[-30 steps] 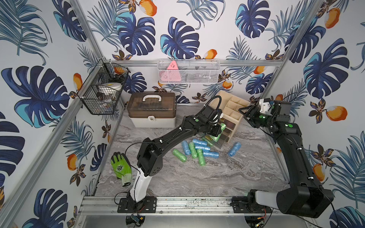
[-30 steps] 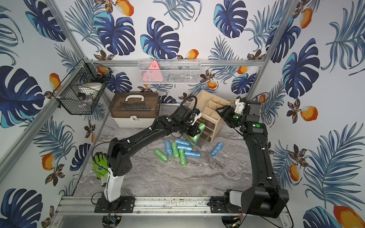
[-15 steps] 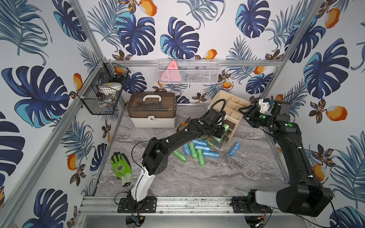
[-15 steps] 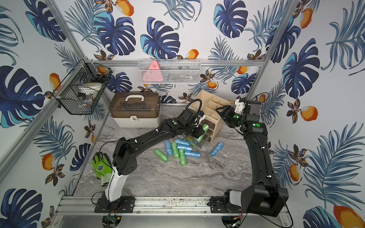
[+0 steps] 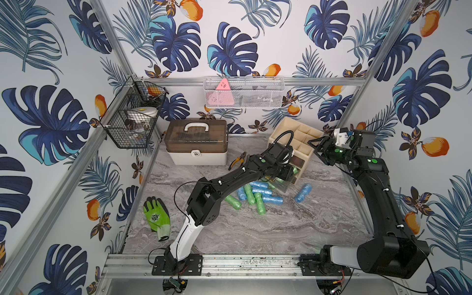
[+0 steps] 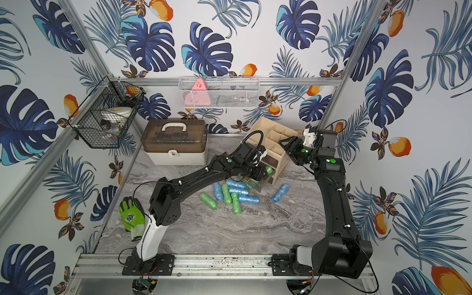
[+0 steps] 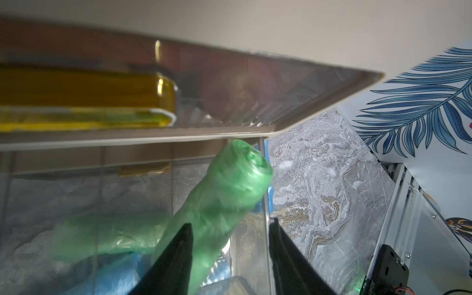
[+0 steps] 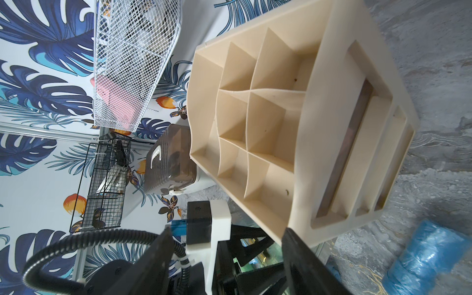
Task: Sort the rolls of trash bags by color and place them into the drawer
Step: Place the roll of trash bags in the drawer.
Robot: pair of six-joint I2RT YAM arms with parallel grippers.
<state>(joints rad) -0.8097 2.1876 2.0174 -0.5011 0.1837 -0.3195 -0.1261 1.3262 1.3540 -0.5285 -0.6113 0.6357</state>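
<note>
The rolls of trash bags (image 5: 255,194) lie in a green and blue pile on the marble table, with one blue roll (image 5: 303,192) apart to the right; no pink one shows. My left gripper (image 5: 290,173) (image 7: 229,224) is open over the clear, pulled-out drawer (image 5: 278,185) of the beige organizer (image 5: 293,138). A blurred green roll (image 7: 224,194) leans loose between its fingers, against one finger only. Another green roll (image 7: 107,235) lies inside the drawer. My right gripper (image 5: 316,149) (image 8: 227,229) hangs open above the organizer's top corner, holding nothing.
A green-and-black glove (image 5: 156,217) lies front left. A brown-lidded case (image 5: 196,143) stands at the back, with pliers (image 5: 237,162) beside it. A black wire basket (image 5: 132,117) and a white mesh basket (image 5: 242,92) hang on the walls.
My left gripper has moved right to the drawer with the green roll, and its jaws have opened off the roll. The right arm has stayed still.
</note>
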